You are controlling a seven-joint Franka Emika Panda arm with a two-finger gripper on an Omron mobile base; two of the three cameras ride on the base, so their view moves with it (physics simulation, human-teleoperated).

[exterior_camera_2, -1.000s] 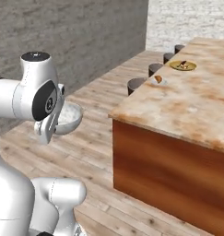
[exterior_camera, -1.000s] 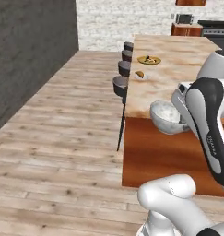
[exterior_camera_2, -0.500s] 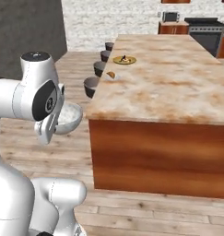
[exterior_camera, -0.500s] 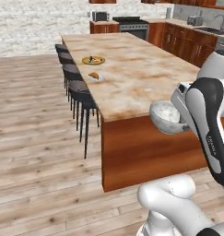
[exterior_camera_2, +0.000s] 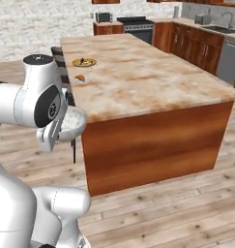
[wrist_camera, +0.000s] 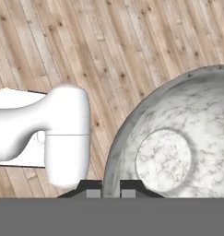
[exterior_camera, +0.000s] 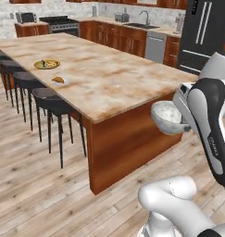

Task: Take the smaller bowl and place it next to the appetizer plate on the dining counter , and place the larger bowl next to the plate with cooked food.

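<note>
The gripper [wrist_camera: 110,188] pinches the smaller bowl [wrist_camera: 178,143] by its rim, level for carrying, the dining counter [exterior_camera: 109,78] ahead of it.

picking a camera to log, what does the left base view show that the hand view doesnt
Left base view alone: the long beige marbled dining counter, black stools, the round yellow-olive plate with cooked food and a small plate nearer the edge. Hand view alone: the flat circular bottom inside the bowl, jaws clamped on its rim. Both: the small mottled grey-white bowl over wooden floor.
</note>
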